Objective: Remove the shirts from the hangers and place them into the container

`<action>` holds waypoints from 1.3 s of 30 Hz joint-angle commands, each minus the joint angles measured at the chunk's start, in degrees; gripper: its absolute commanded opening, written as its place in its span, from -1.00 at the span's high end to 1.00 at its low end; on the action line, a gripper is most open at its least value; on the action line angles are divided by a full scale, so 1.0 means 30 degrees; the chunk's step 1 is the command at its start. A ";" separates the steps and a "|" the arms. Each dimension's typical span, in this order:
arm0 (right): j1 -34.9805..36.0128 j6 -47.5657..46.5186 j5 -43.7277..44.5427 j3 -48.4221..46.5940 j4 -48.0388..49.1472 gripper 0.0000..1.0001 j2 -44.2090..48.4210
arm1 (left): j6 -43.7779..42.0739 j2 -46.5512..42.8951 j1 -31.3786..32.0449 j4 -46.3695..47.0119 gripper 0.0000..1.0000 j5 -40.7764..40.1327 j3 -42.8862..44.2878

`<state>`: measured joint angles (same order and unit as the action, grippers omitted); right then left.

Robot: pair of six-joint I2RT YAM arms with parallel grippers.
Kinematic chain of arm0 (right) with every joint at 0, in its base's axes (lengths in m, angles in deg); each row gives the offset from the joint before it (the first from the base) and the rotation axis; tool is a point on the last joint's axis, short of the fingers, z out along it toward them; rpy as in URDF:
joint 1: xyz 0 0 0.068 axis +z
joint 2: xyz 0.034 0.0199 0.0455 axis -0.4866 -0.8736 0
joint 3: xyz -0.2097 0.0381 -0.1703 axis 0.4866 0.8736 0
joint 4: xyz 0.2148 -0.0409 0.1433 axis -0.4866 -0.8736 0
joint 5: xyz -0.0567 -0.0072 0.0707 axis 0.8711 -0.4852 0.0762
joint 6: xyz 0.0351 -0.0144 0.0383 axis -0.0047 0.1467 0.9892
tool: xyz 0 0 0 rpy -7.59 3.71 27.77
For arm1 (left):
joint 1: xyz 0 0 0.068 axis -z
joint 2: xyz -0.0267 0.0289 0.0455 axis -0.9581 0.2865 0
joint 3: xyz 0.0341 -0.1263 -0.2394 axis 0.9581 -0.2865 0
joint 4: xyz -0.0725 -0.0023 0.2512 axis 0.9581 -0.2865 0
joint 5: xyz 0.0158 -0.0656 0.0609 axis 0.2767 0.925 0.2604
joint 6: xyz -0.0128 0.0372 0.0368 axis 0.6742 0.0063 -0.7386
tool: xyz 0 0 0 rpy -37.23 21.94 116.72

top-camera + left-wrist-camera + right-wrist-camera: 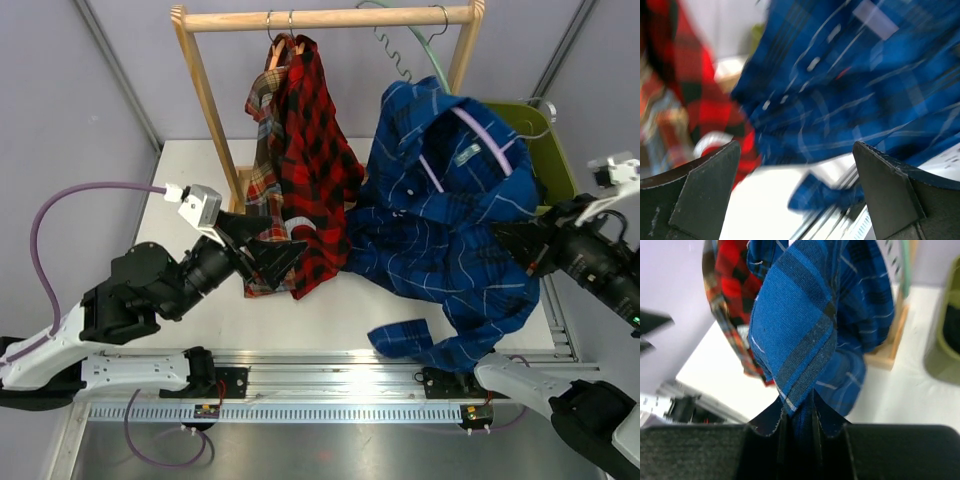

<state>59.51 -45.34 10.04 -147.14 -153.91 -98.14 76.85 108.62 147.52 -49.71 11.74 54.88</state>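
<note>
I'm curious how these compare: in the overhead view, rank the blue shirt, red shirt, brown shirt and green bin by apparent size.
1. blue shirt
2. red shirt
3. brown shirt and bin: what shows looks alike. Both are largely hidden behind other shirts, so I won't rank them.

Centre right of my top view, the blue shirt (450,230) has a thin white check, and the hanger (483,138) across it is lilac. To its left are the red-black plaid shirt (315,170) and the brown-tan plaid shirt (262,130). At the right edge, the container (555,160) is olive green. My left gripper (796,144) and right gripper (797,422) are matte black.
</note>
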 commanded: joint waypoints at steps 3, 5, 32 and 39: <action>0.0152 0.0867 -0.2137 0.2935 -0.1444 1.00 -0.0159 | -0.2572 0.2304 -0.0027 0.3888 -0.98 0.2651 0.2959; 0.0124 0.1100 -0.2399 0.3467 -0.1325 1.00 0.0223 | -0.2721 0.3122 -0.0027 0.4880 -0.98 0.3093 0.3343; 0.0123 0.1541 -0.6237 0.6809 -0.0183 1.00 0.1571 | -0.5152 1.3586 -0.1023 0.8754 -0.98 0.4736 0.9437; 0.0124 0.1482 -0.6502 0.7014 0.0110 1.00 0.1542 | -0.5388 1.4816 -0.1110 0.7875 -0.86 0.5116 1.0843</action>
<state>59.51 -41.12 -6.16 -125.89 -154.81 -94.06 61.79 151.85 144.53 -27.04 25.40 84.13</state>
